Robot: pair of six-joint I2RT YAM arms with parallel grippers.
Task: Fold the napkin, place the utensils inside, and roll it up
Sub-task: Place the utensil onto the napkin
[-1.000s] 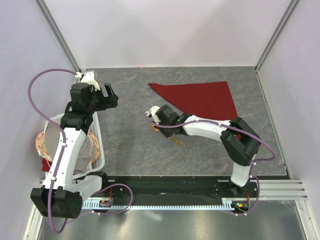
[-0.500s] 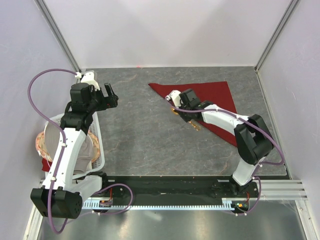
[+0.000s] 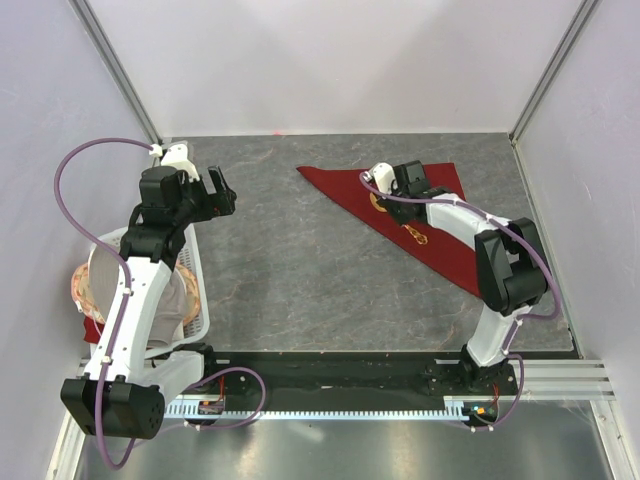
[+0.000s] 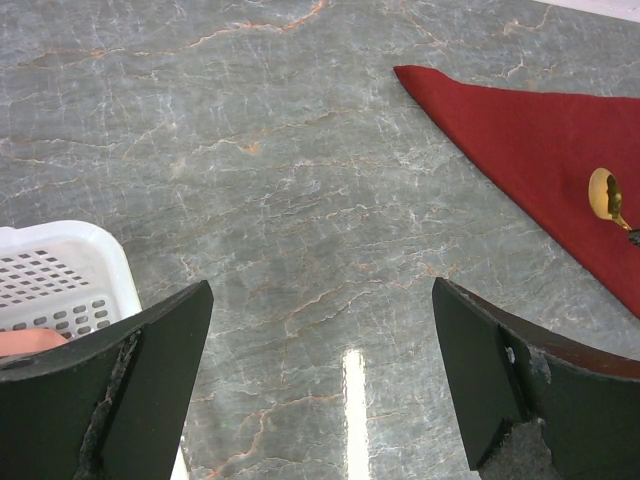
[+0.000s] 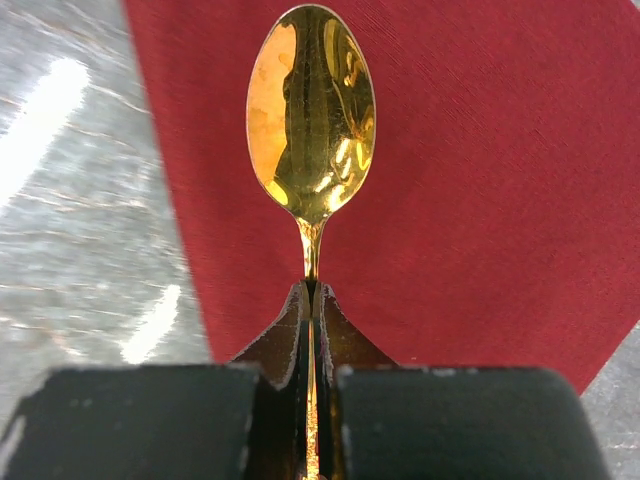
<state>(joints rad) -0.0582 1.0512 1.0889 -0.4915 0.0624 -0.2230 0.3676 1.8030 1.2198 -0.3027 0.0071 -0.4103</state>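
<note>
Basket [image 3: 203,312], white and perforated, is seen at the table's [image 3: 280,270] left edge, and a grey-beige cloth [image 3: 178,300] and a pale round item, which cannot be identified, are lodged in it. Much of the basket is hidden by the left arm [image 3: 130,300], which crosses above it. The left gripper [image 3: 222,188] is held over bare stone just beyond the basket, well apart from the napkin [image 3: 440,195]. Its jaws are spread wide and nothing is between them. In its wrist view only grey marble is framed by the fingers, with a basket corner at the lower left. Further right, the napkin is laid flat as a folded triangle on the far right part of the table, one sharp corner pointed left. The spoon [image 5: 311,110] is held over it by the right gripper [image 5: 311,300], whose jaws are pinched shut on the thin neck just behind the bowl. The bowl is thrust past the fingertips above the red fabric, close to the napkin's left edge. Whether cloth is touched cannot be told. The handle is trailed back toward the near right, over the napkin. Part of the napkin's right side is covered by the right arm [image 3: 505,260].
</note>
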